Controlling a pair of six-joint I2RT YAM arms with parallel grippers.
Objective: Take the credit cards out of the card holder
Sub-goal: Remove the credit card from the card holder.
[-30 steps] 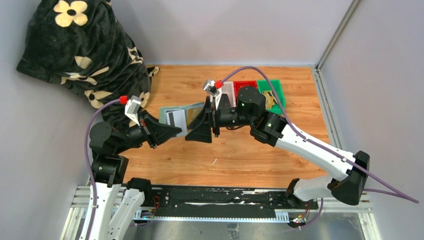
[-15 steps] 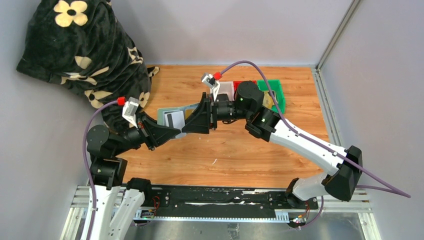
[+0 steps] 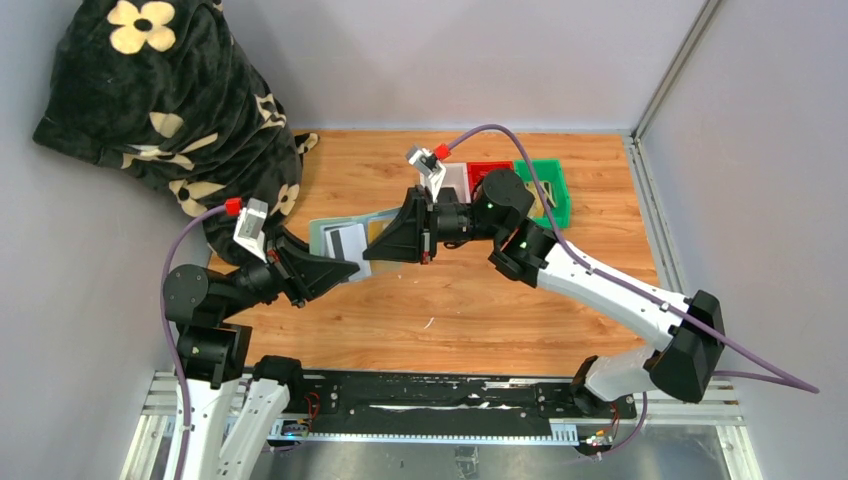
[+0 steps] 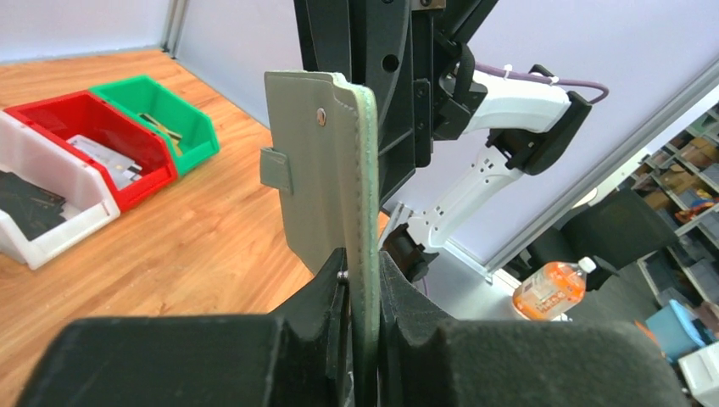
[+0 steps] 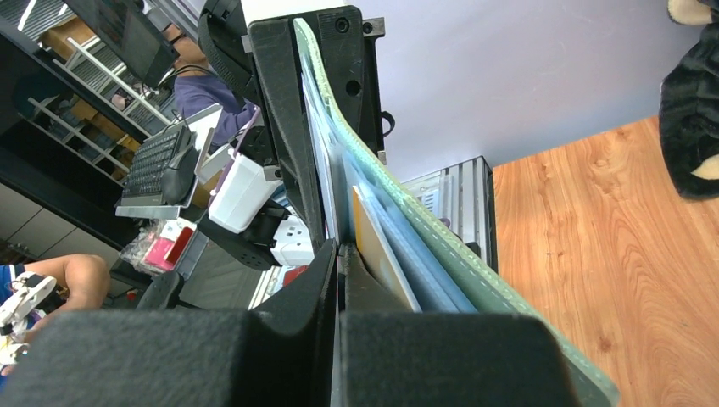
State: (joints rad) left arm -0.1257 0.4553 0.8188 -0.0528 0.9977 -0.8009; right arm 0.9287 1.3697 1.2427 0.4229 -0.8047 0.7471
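Observation:
The sage-green card holder hangs open above the table between the two arms. My left gripper is shut on its near edge; the left wrist view shows the holder standing upright out of the gripper. A white credit card with a dark stripe and a tan-gold card show on its inner side. My right gripper comes in from the right, shut on the white card's thin edge. Beside that gripper the gold card sits in the holder.
White, red and green bins stand in a row at the back right, with dark and tan items inside. A black flowered blanket is heaped at the back left. Grey walls close in the table.
The right gripper swung in to the holder's inner side and went from open to shut on the white card. The left arm drew back a little toward the left with the holder.

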